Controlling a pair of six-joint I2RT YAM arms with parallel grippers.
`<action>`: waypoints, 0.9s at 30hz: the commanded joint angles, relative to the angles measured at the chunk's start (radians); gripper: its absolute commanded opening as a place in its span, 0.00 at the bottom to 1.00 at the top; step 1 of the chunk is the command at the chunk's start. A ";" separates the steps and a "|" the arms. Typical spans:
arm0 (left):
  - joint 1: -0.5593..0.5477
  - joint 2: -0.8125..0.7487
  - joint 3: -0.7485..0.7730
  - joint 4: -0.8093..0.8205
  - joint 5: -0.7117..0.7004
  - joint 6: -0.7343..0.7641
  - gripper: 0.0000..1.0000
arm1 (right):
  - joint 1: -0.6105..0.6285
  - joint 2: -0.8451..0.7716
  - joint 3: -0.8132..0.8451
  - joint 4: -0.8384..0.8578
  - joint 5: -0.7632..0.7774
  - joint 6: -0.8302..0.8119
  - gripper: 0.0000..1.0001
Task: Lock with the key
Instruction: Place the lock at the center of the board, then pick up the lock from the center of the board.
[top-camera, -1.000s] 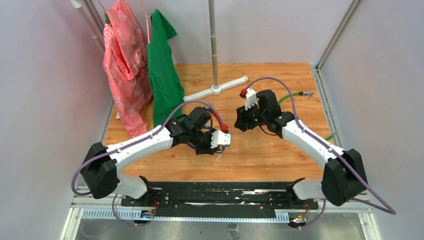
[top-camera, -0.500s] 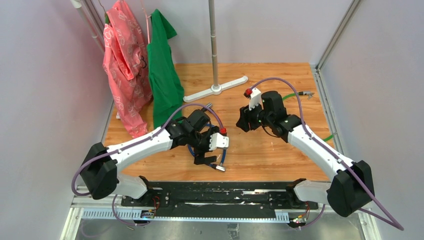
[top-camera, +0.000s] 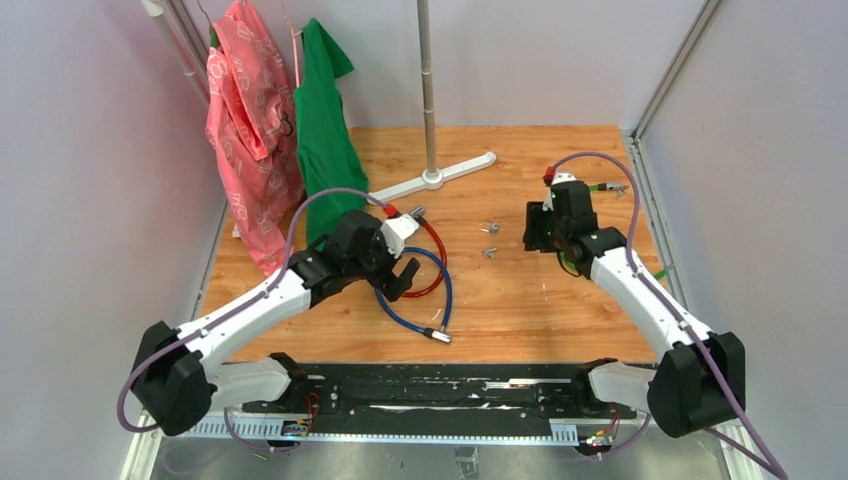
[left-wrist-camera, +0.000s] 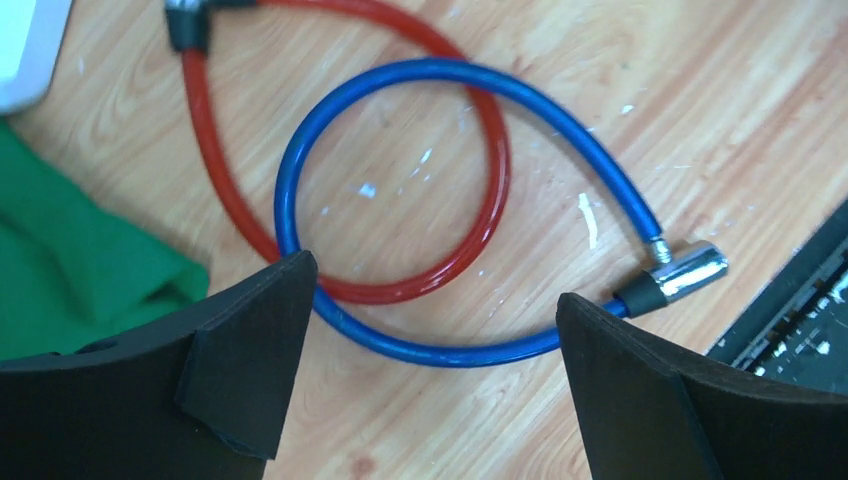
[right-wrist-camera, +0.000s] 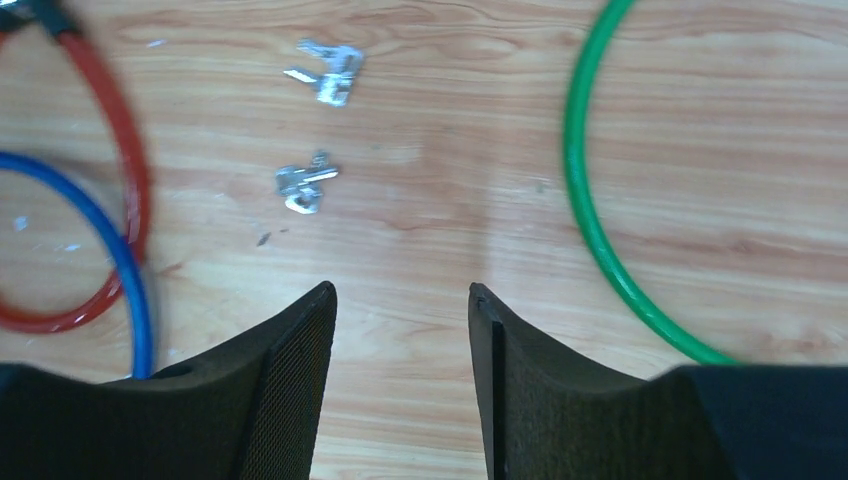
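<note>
Two tiny silvery keys (right-wrist-camera: 305, 185) (right-wrist-camera: 325, 70) lie loose on the wooden table (top-camera: 520, 300), also seen from above as the nearer key (top-camera: 489, 252) and the farther key (top-camera: 490, 229). My right gripper (right-wrist-camera: 401, 287) (top-camera: 535, 228) hovers just right of them, open with nothing between its fingers. A blue cable lock (left-wrist-camera: 450, 352) (top-camera: 444, 290) lies looped over a red cable lock (left-wrist-camera: 230, 200) (top-camera: 437, 262). The blue cable's metal end (left-wrist-camera: 690, 272) rests on the wood. Above these loops my left gripper (left-wrist-camera: 435, 277) (top-camera: 400, 278) stands wide open and holds nothing.
A green cable (right-wrist-camera: 580, 180) (top-camera: 600, 187) lies at the right of the table. A white clothes-stand base (top-camera: 432, 178) with its pole sits at the back. A green garment (top-camera: 325, 150) and a pink one (top-camera: 250, 130) hang at the left. A black rail (top-camera: 430, 385) runs along the near edge.
My left gripper opened, let go of the blue cable's end and drew back to the left. The right arm swung right, uncovering the two keys.
</note>
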 joint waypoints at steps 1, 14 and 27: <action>0.034 -0.081 -0.126 0.118 -0.100 -0.191 1.00 | -0.115 0.085 0.034 -0.108 0.008 -0.018 0.56; 0.107 -0.228 -0.408 0.424 -0.100 -0.411 1.00 | -0.308 0.700 0.505 -0.443 -0.012 -0.263 0.55; 0.147 -0.248 -0.429 0.486 -0.081 -0.412 1.00 | -0.317 0.837 0.515 -0.463 -0.159 -0.323 0.07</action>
